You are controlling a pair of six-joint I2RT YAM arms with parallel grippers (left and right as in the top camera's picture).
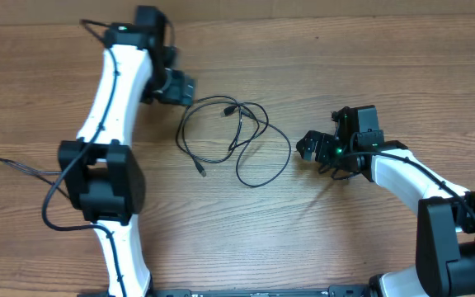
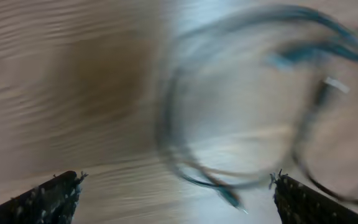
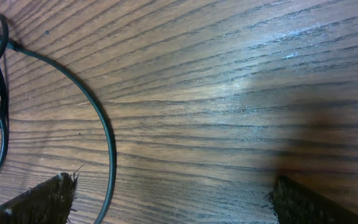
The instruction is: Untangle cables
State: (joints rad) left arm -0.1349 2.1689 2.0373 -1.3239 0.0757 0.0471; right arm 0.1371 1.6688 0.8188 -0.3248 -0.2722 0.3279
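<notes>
1. While the cables (image 1: 242,124) lie tangled in loops mid-table (image 1: 345,49), the grippers flank them;
2. left gripper (image 2: 178,179): jaws wide apart, empty, just beside the cables;
3. right gripper (image 3: 173,182): jaws wide apart, empty, near the loop.

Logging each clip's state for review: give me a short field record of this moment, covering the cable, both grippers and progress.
cable: black cable, loops crossing each other, lying flat mid-table
left gripper: left gripper open, empty, close to the tangle's left side; wrist view blurred
right gripper: right gripper open, empty, apart from the loops on their right side
progress: tangled, nothing gripped yet
</notes>
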